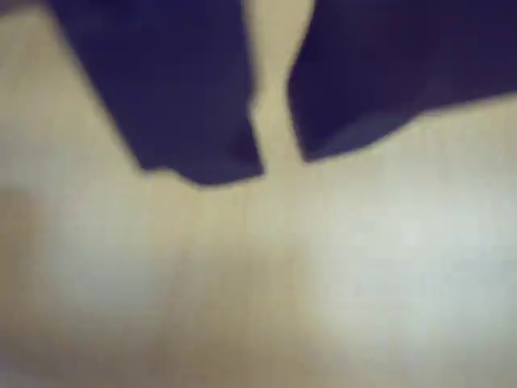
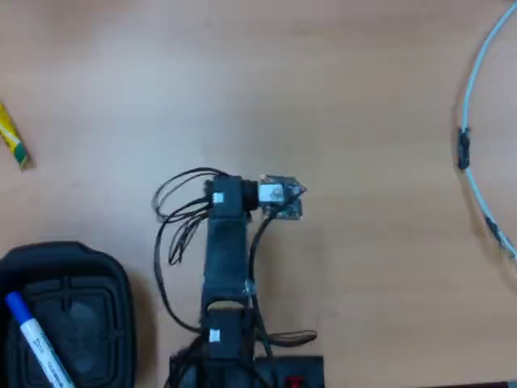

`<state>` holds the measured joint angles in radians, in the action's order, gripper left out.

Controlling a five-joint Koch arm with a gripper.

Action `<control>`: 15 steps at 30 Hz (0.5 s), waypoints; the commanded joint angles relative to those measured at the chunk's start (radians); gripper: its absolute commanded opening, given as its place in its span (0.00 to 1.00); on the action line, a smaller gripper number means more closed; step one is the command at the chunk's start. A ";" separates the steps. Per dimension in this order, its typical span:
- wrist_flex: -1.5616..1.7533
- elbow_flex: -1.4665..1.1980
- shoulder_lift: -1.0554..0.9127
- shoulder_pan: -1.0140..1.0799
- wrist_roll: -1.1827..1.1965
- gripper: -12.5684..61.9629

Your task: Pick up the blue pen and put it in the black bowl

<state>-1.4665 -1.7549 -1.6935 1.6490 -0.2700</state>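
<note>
In the overhead view the blue pen, white-barrelled with a blue cap, lies inside the black bowl at the bottom left, its cap towards the upper left. The arm is folded over its base in the middle, well to the right of the bowl, and its own body hides the gripper. In the blurred wrist view my gripper hangs over bare table. Its two dark jaws stand a little apart with nothing between them. Neither pen nor bowl shows in the wrist view.
A short yellow-and-green stick lies at the left edge. A light-blue cable curves along the right edge. The wooden table stretches away beyond the arm.
</note>
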 commanded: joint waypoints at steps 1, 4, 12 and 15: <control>0.055 -0.014 -0.006 0.063 -0.011 0.14; 0.155 -0.144 -0.028 0.146 -0.008 0.14; 0.584 -0.603 -0.367 0.186 0.018 0.12; 0.784 -0.781 -0.486 0.206 0.018 0.12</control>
<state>-0.8376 -2.5449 -2.1000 1.8438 -0.2684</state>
